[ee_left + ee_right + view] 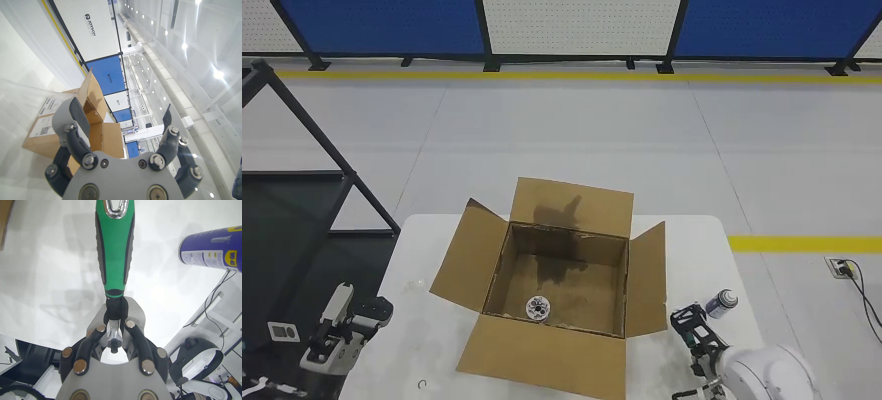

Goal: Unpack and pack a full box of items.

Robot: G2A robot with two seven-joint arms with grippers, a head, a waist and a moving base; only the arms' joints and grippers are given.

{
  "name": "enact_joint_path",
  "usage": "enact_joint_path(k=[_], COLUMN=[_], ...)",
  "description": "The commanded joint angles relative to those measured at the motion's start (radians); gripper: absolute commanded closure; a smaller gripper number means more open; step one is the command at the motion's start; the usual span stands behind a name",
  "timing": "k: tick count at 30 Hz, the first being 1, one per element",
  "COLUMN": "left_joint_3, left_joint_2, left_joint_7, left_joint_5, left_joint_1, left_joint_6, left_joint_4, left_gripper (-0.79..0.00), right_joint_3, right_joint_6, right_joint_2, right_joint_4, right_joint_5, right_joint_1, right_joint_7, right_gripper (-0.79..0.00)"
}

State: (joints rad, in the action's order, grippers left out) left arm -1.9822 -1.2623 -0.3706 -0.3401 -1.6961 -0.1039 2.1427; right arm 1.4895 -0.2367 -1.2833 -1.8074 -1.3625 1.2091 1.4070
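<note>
Green rubber with grey side strips runs out from my right end effector. Its 2 fingers are clamped on the bare metal neck of a ratchet wrench, just behind the drive head, so the handle's long axis carries straight on from my own line, low above the white counter. I cannot tell whether it touches. The blue spray can stands upright just beside the handle's far half, apart from it but near enough that a sideways swing that way could tip it. The cardboard box lies forward and to the left of this end effector with all 4 flaps folded out. Its right flap slopes up between the wrench and the opening. Inside, 1 small round item sits on the floor near the front wall, with bare floor around it. I judge that a move into the box means lifting first, then carrying the handle tip over that flap's edge. My left end effector is spread wide and holds nothing, at the counter's left side, apart from the box's left flap.
</note>
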Motion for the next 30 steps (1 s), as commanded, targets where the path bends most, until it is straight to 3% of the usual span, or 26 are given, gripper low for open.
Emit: enact_joint_path(k=[1, 21, 22, 25, 30], left_joint_3=[0.0, 0.0, 0.0, 0.0, 0.0], left_joint_2=[0.0, 0.0, 0.0, 0.0, 0.0], left_joint_7=[0.0, 0.0, 0.0, 0.0, 0.0], left_joint_5=[0.0, 0.0, 0.0, 0.0, 0.0], left_joint_1=[0.0, 0.0, 0.0, 0.0, 0.0], left_joint_6=[0.0, 0.0, 0.0, 0.0, 0.0], left_joint_4=[0.0, 0.0, 0.0, 0.0, 0.0], left_gripper=[-0.785, -0.785, -0.785, -0.785, -0.785], right_joint_3=[-0.009, -0.07, -0.072, -0.076, -0.072], right_joint_6=[0.02, 0.058, 0.059, 0.064, 0.07], right_joint_2=[0.0, 0.003, 0.003, 0.005, 0.008], right_joint_4=[0.031, 0.196, 0.197, 0.198, 0.182], right_joint_5=[-0.006, -0.006, -0.006, -0.007, 0.004], right_joint_1=[-0.024, -0.128, -0.128, -0.13, -0.122], right_joint_7=[0.006, 0.017, 0.016, 0.018, 0.019], right_gripper=[0.0, 0.0, -0.018, -0.175, -0.228])
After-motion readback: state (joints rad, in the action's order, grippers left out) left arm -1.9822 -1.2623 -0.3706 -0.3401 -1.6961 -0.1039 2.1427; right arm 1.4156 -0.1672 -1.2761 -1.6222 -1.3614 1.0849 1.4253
